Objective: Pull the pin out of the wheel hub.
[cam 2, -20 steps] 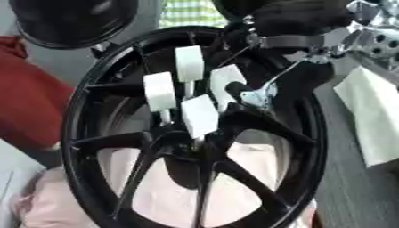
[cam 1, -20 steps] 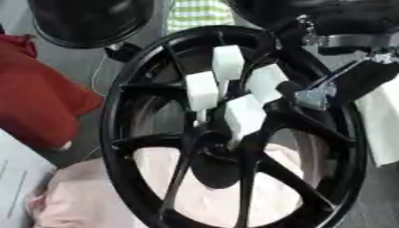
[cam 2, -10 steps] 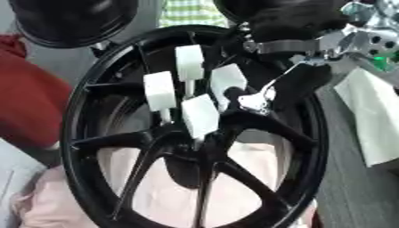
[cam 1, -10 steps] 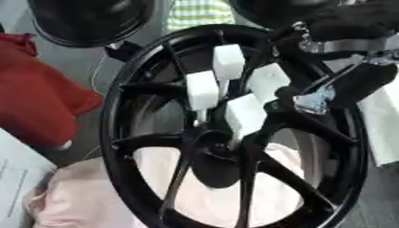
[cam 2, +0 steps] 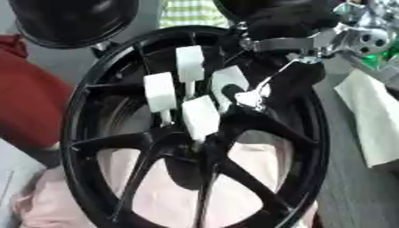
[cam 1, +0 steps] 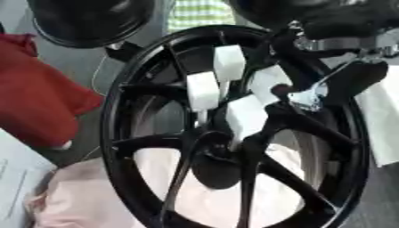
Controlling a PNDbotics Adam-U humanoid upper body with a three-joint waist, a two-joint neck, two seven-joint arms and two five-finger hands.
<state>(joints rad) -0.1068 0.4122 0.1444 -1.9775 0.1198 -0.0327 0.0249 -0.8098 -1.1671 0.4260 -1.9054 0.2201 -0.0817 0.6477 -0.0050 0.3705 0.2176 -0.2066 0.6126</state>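
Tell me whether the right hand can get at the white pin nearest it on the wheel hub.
Probably yes. The right hand comes in from the upper right, its fingers already beside that white pin on the wheel hub, with nothing visible between them.

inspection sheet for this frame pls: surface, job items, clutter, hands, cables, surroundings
Surface: grey table, mostly covered.
Job's things: black wheel lying across the middle, spokes meeting at the hub. Four white block-headed pins stand clustered near the hub, none seen lifted clear.
Clutter: red cloth at left, pink cloth under the wheel, white paper at right, white sheet at lower left.
Hands: right hand reaches in from upper right, its fingers at the rightmost pin; grip cannot be told. Left hand: nothing seen.
Cables: thin pale cable on the table at the wheel's upper left.
Surroundings: another black wheel-like object at top left.
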